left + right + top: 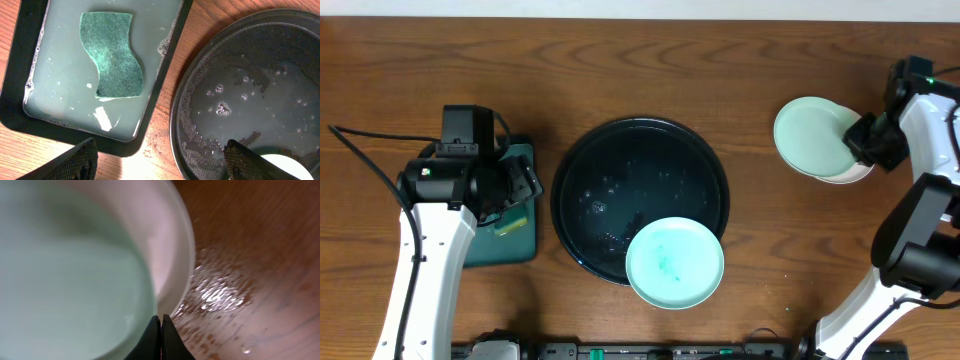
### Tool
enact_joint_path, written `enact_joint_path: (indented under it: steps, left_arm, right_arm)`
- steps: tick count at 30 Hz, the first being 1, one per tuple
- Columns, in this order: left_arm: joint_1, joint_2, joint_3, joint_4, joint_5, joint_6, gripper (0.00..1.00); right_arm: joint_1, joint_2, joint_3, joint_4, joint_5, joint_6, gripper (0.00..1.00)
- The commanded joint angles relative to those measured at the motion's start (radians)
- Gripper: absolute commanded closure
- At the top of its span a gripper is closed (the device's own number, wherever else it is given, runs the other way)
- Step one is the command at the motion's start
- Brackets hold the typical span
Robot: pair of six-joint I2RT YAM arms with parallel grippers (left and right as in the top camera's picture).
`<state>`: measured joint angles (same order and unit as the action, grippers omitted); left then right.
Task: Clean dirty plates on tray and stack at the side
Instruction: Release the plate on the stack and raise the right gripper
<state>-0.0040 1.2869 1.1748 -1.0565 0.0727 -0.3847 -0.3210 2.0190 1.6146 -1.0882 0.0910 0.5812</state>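
The black round tray (620, 170) lies mid-table, wet with bubbles (260, 75). A pale mint plate (675, 263) with teal smears rests on its near right rim. To the far right a mint plate (812, 136) lies on a white plate (855, 175), off the tray. My right gripper (865, 135) is at that stack's right edge. In the right wrist view its fingers are pressed together (161, 316), tips over the mint plate's (65, 270) rim, the white plate (170, 245) beyond. My left gripper (160, 160) hangs open over the wood between the two trays, holding nothing.
A dark rectangular tray (525, 250) at the left holds soapy water and a green sponge (112, 55). Wet patches glisten on the wood by the stacked plates (220, 292). Cables run along the left side and front edge.
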Motion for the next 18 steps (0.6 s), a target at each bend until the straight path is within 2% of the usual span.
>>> enact_joint_path:
  steps: [1, 3, 5, 7, 10, 13, 18]
  left_arm:
    - [-0.003, -0.002, 0.000, -0.006, -0.002, 0.010, 0.19]
    - [-0.003, -0.002, 0.000, -0.006, -0.002, 0.010, 0.19]
    - [-0.003, -0.002, 0.000, -0.005, -0.002, 0.010, 0.19]
    - [-0.003, -0.002, 0.000, -0.004, -0.002, 0.010, 0.19]
    - [-0.003, -0.002, 0.000, -0.005, -0.002, 0.010, 0.19]
    - [-0.003, -0.002, 0.000, -0.006, -0.002, 0.010, 0.19]
    - [-0.003, -0.002, 0.000, -0.006, -0.002, 0.009, 0.19]
  right_arm:
    - [-0.055, 0.001, 0.006, -0.005, 0.021, 0.005, 0.99]
    - [-0.070, 0.001, 0.006, -0.003, -0.026, -0.044, 0.99]
    - [-0.071, 0.001, 0.006, 0.019, -0.135, -0.166, 0.99]
    - [-0.062, 0.000, 0.006, 0.056, -0.340, -0.364, 0.99]
    - [-0.032, -0.005, 0.006, 0.080, -0.567, -0.521, 0.99]
    - [0.018, -0.005, 0.006, 0.110, -0.654, -0.560, 0.99]
    - [0.153, -0.004, 0.006, 0.169, -0.616, -0.575, 0.99]
